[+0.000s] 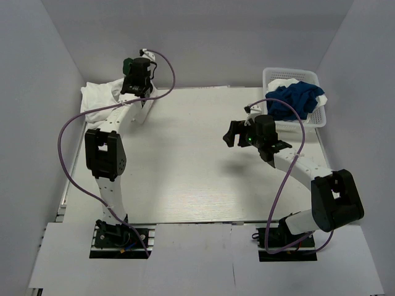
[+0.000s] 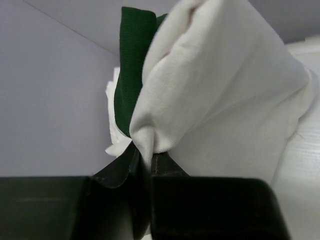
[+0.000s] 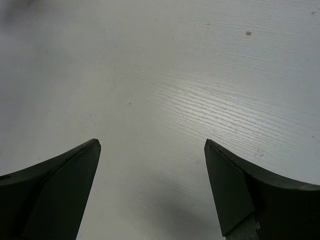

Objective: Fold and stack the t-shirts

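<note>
My left gripper is at the far left corner of the table, over a pile of white t-shirts. In the left wrist view it is shut on a fold of a white t-shirt, with a dark green part of the cloth beside it. My right gripper hangs open and empty over bare table right of centre; in the right wrist view it shows only table between its fingers. A royal blue t-shirt and some white cloth lie in the basket.
A white plastic mesh basket stands at the far right corner. Grey walls close in the table at the back and both sides. Purple cables loop from both arms.
</note>
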You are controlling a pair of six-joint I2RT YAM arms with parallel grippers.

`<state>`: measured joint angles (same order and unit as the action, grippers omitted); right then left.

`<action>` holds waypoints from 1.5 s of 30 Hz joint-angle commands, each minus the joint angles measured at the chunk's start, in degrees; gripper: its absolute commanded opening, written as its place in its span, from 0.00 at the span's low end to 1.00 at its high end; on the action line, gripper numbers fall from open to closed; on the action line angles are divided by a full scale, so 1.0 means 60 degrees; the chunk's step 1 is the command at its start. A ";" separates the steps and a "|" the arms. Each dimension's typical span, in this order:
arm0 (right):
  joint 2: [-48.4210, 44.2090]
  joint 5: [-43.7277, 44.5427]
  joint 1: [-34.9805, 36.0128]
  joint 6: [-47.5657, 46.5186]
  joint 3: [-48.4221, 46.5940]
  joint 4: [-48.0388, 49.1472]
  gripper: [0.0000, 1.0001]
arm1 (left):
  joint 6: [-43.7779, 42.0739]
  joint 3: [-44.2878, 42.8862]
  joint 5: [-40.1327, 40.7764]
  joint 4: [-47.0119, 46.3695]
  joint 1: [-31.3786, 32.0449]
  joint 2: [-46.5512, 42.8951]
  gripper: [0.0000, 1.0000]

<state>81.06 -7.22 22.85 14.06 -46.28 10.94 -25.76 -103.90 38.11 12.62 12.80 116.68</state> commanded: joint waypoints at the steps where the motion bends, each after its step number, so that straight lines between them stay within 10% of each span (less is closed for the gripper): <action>1: 0.0099 0.0046 -0.0015 -0.0161 -0.0211 0.0316 0.90 | -0.0277 -0.1312 0.0034 0.0092 -0.0038 -0.0170 0.00; 45: 0.0479 0.0574 0.0014 -0.0337 -0.0708 -0.0504 0.90 | 0.2799 -0.3954 -0.0477 0.1412 -0.3685 0.2760 0.00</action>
<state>83.05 -4.62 22.85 13.02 -47.55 8.27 -9.56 -125.32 34.26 22.65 -7.88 135.57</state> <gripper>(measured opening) 0.902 0.173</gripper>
